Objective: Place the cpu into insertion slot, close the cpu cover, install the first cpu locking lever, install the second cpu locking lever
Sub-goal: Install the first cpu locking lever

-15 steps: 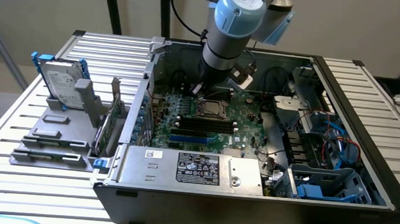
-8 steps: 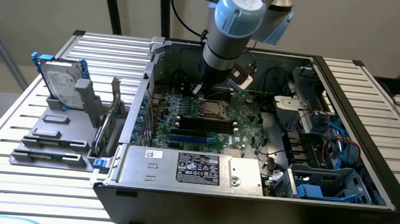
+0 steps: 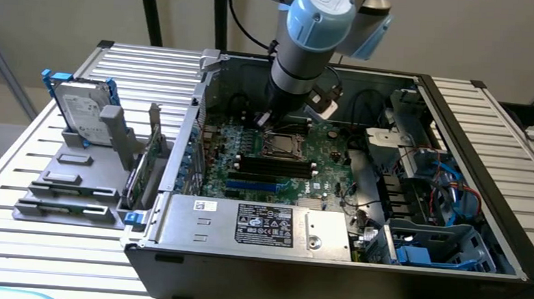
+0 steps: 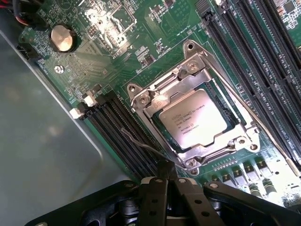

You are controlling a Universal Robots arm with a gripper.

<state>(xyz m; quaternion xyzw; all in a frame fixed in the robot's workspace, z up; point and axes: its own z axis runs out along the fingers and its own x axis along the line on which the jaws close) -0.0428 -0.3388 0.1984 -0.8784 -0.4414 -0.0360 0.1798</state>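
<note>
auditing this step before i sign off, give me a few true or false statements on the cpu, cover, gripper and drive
1. The cpu lies in the insertion slot. True.
2. The cpu cover stands raised, clear of the chip. False: it lies flat, framing the cpu.
3. The gripper is shut. True.
4. The gripper holds the cpu. False: the cpu sits in the slot, apart from the gripper.
5. The hard drive lies inside the case. False: it stands outside, on the exterior view's left.
</note>
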